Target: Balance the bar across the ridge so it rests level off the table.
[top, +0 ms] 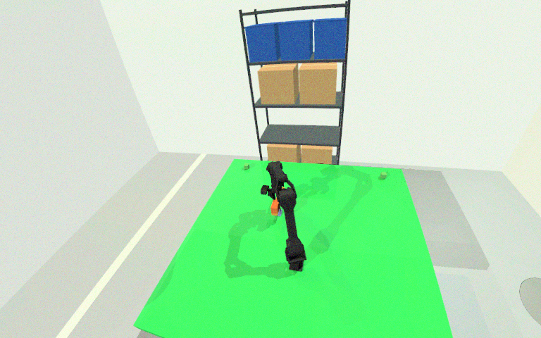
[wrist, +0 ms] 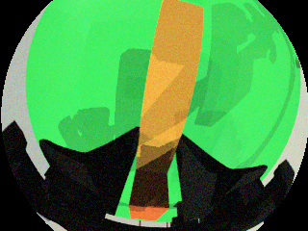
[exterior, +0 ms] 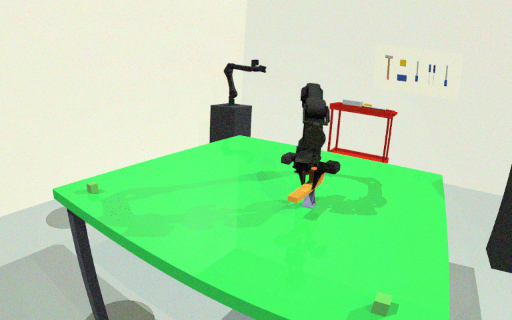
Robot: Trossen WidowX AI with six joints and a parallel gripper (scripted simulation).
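Note:
The orange bar (top: 275,208) (exterior: 300,193) (wrist: 175,38) is held crosswise above the small grey-purple ridge (top: 280,213) (exterior: 309,202). My gripper (exterior: 308,185) (wrist: 158,135) points down and is shut on the bar, with one finger on each side. In the exterior view the bar looks roughly level, and both of its ends are off the table. A raised red-orange part (exterior: 313,169) stands up by the fingers. The ridge stands on the table under the bar. The fingers hide part of the bar, and I cannot tell whether the bar touches the ridge top.
Small tan-green cubes (top: 246,166) (top: 383,175) (exterior: 92,187) (exterior: 382,303) sit near the corners of the green table (top: 339,294) (exterior: 264,271). Beyond the table are a shelf rack (top: 299,135), a red cart (exterior: 362,109) and another black arm (exterior: 229,81) on a pedestal.

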